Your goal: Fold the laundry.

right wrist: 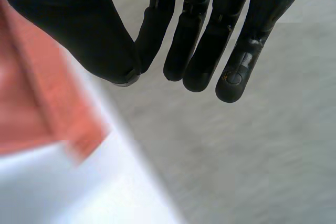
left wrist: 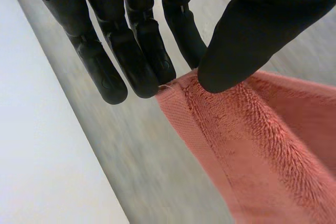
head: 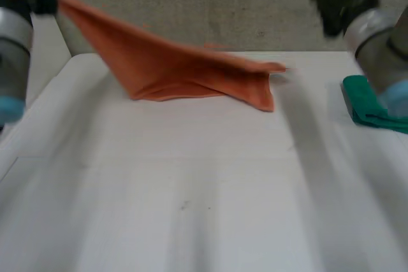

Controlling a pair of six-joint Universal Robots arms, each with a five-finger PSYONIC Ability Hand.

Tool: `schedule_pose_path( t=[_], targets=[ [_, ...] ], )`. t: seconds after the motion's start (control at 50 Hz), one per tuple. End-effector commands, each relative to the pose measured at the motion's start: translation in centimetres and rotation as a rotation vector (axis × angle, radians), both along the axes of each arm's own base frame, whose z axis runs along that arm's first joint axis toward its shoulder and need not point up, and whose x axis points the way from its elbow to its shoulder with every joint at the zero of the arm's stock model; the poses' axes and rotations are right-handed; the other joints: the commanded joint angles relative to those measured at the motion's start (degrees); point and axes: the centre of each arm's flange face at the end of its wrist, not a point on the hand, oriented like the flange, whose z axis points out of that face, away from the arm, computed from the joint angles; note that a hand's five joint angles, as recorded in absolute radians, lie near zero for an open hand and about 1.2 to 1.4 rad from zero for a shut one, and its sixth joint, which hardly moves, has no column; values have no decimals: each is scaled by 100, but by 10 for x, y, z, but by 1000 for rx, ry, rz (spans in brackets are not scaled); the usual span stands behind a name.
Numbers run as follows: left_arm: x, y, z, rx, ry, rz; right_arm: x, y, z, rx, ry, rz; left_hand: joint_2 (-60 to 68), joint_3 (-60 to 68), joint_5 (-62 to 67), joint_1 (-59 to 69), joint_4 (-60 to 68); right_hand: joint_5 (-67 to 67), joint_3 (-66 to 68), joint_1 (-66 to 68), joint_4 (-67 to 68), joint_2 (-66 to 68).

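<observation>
Orange towel (head: 185,71) corner between left hand (left wrist: 252,35) fingers (left wrist: 144,59) and thumb — right hand (right wrist: 79,24) loose.

The towel (head: 185,68) lies at the far middle of the table (head: 191,189), just before the wall (head: 223,4) behind it. Its left corner is up off the table, pinched between the fingers and thumb of the left hand (left wrist: 252,30) above the table's far left corner. Its right end rests on the table. The right hand (head: 341,1) hangs above the far right, apart from the towel, fingers nearly closed. A folded cloth (head: 366,103) lies at the table's right edge, under the right arm.
</observation>
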Motion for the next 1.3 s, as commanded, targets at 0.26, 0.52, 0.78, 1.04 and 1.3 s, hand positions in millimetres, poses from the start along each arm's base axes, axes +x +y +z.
schedule_pose_path(
  t=[0.26, 0.52, 0.78, 1.04, 1.3],
  targets=[
    [10, 73, -44, 167, -89, -116, -8, 47, -131, 512, 103, 28, 1145, 1173, 1385, 1666, 1130, -5069, -5058, -4037, -5137, -5053],
    [1, 148, 54, -80, -59, -189, 15, 63, -111, 590, -255, 105, 1145, 1173, 1385, 1666, 1130, -5738, -5727, -4706, -5806, -5722],
    [-10, 201, 102, -195, -33, -281, 83, 89, -133, 605, -264, 298, 1145, 1173, 1385, 1666, 1130, -5738, -5727, -4706, -5806, -5722],
    [-5, 223, 119, -225, -25, -295, 105, 98, -162, 695, -313, 343, 1145, 1173, 1385, 1666, 1130, -5738, -5727, -4706, -5806, -5722],
    [3, 249, 137, -306, -6, -296, 124, 102, -181, 734, -311, 459, 1145, 1173, 1385, 1666, 1130, -4233, -4222, -3201, -4301, -4217]
  ],
)
